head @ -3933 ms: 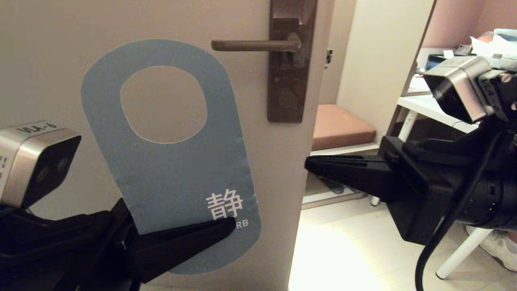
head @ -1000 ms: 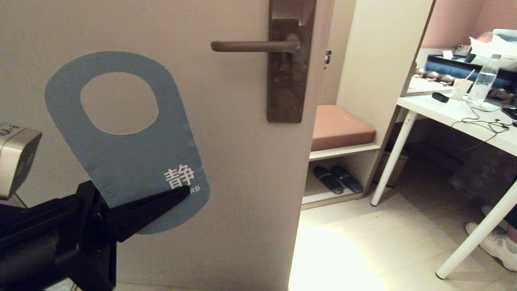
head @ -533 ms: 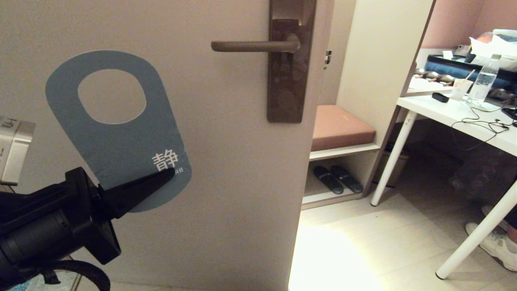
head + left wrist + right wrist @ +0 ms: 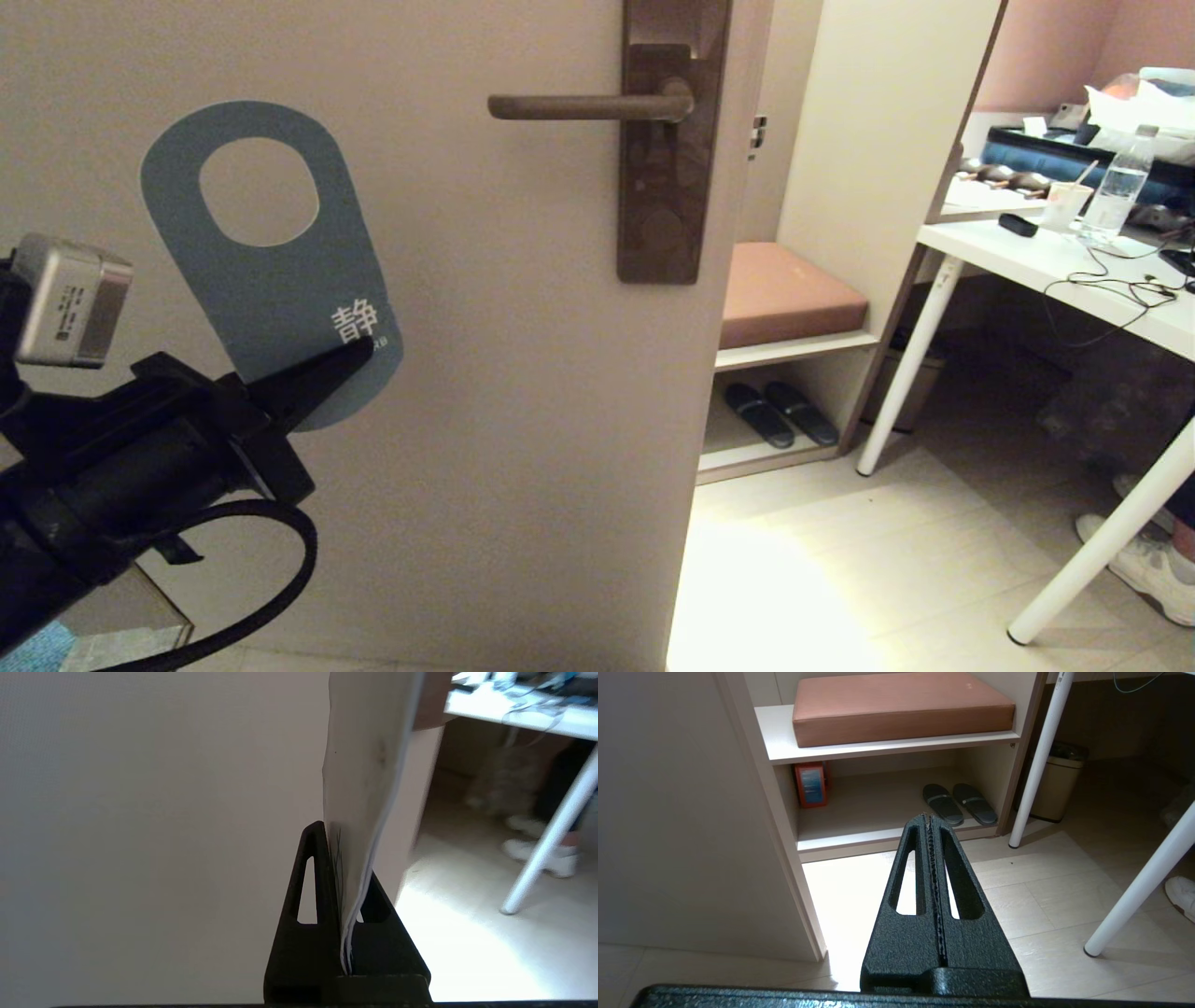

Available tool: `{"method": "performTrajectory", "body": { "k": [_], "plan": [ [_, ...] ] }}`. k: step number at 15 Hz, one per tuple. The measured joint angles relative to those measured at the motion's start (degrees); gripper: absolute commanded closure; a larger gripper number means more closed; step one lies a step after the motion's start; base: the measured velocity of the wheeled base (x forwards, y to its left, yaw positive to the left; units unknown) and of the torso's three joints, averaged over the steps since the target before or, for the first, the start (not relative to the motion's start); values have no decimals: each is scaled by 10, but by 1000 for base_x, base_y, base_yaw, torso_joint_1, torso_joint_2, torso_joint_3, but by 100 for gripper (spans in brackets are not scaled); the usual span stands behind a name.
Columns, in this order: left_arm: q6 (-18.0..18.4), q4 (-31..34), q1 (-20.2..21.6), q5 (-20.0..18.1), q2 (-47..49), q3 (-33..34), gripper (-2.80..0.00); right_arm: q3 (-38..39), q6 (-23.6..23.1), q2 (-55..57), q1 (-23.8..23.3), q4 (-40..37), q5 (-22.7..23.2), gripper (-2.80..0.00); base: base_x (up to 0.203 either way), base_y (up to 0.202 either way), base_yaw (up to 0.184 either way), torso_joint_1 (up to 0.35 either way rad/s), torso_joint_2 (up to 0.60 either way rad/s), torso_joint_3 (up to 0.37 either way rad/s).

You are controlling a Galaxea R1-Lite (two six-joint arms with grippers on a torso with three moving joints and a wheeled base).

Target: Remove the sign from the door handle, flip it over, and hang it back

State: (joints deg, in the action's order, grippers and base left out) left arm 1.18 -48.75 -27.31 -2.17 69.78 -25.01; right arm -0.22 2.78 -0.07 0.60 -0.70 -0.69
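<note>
The sign (image 4: 280, 280) shows its blue side, upright with its big hole on top, in front of the door at the left. My left gripper (image 4: 359, 350) is shut on its lower end. In the left wrist view the sign (image 4: 359, 788) stands edge-on between the fingers of the left gripper (image 4: 343, 840). The door handle (image 4: 579, 106), a brown lever on a dark plate (image 4: 665, 187), is bare, up and to the right of the sign. My right gripper (image 4: 929, 817) is shut and empty, well above the floor, out of the head view.
The door's edge (image 4: 719, 373) is right of the plate. Beyond it are a shelf with a brown cushion (image 4: 789, 294) and slippers (image 4: 780, 413), and a white table (image 4: 1055, 261) with a bottle and cables. A person's shoe (image 4: 1144, 569) is by the table leg.
My left gripper has carried the sign toward the door, so it looks smaller and stands more upright. The right arm left the head view after the earliest frame.
</note>
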Motion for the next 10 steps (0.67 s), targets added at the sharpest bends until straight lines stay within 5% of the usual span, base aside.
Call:
{"method": "performTrajectory", "body": {
  "k": [5,10],
  "plan": [
    [44,9,9,60,58,-64,0,0,0,0,0,0,0,0,0,0,0,0,0,0],
    [76,79,7,72,91,-133,0,0,0,0,0,0,0,0,0,0,0,0,0,0]
  ]
}}
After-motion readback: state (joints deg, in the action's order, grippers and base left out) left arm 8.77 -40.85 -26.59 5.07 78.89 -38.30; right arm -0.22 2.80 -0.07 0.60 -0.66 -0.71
